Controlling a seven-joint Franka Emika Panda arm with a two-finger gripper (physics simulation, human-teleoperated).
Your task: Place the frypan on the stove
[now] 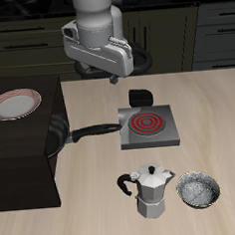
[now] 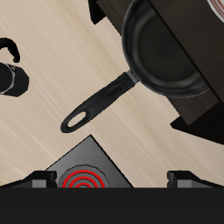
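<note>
The black frypan (image 1: 56, 134) rests at the edge of a dark raised block (image 1: 24, 167), and its long handle (image 1: 93, 129) reaches out over the table toward the stove (image 1: 148, 127). The stove is a grey square plate with a red coil and a black knob (image 1: 140, 96) at its back edge. My gripper (image 1: 114, 72) hangs open and empty well above the table, behind the stove and the handle. In the wrist view the gripper (image 2: 112, 179) has its fingers wide apart, with the stove's coil (image 2: 85, 181) between them, and the frypan (image 2: 162, 52) with its handle (image 2: 96, 103) lies beyond.
A silver moka pot (image 1: 147, 192) and a small grey speckled bowl (image 1: 198, 190) stand near the table's front edge. A red-rimmed white plate (image 1: 15, 104) sits on the dark block behind the frypan. Dark cabinets line the back.
</note>
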